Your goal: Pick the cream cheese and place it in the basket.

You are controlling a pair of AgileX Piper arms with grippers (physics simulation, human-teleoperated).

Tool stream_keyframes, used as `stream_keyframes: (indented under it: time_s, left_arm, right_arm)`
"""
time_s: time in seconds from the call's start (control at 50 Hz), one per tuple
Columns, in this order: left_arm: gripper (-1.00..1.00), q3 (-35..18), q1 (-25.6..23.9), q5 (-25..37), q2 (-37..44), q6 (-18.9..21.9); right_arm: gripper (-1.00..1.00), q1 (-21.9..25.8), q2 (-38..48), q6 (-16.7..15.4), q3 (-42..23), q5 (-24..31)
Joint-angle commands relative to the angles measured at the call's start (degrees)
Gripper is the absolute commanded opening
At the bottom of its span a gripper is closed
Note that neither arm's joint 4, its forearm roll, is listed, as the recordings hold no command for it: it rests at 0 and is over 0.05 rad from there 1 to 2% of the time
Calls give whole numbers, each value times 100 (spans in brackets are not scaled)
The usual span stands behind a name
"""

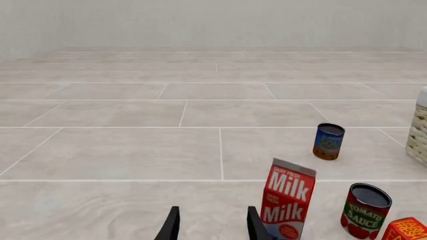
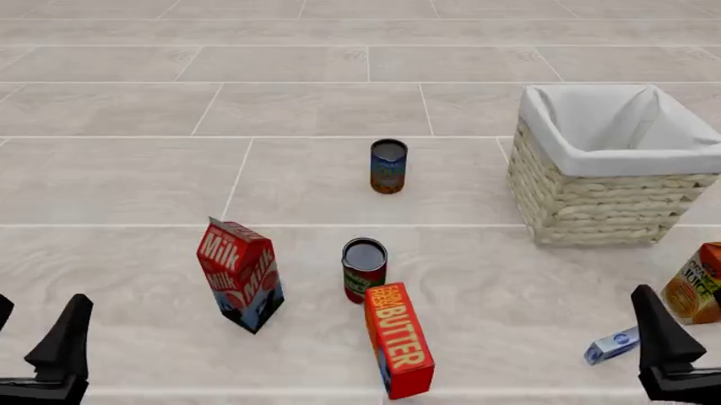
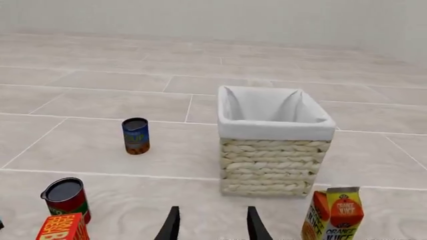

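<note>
The cream cheese, a small flat blue-and-white box, lies on the floor at the near right, just left of my right gripper. That gripper is open and holds nothing; its fingers stand apart in the right wrist view, where the cream cheese is out of view. The basket, pale woven wicker with a white lining, stands at the far right, beyond the cream cheese; the basket fills the middle of the right wrist view. My left gripper hangs open at the near left, fingers apart and bare.
A milk carton, a tomato sauce can and a red-orange butter box stand in the near middle. A blue can is farther back. An orange juice carton stands at the right edge, between the basket and my right gripper.
</note>
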Motion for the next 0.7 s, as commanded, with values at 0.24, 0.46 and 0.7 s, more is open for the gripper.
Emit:
stream_keyframes:
  time_s: [0.24, 0.46, 0.7]
  left_arm:
    - [100, 0, 0, 0, 0, 0]
    - [100, 0, 0, 0, 0, 0]
    - [100, 0, 0, 0, 0, 0]
  right_arm:
    - [100, 118, 1110, 178, -1406, 1594]
    - [100, -39, 1430, 264, -1768, 2565]
    - [100, -462, 1602, 874, -2029, 3469]
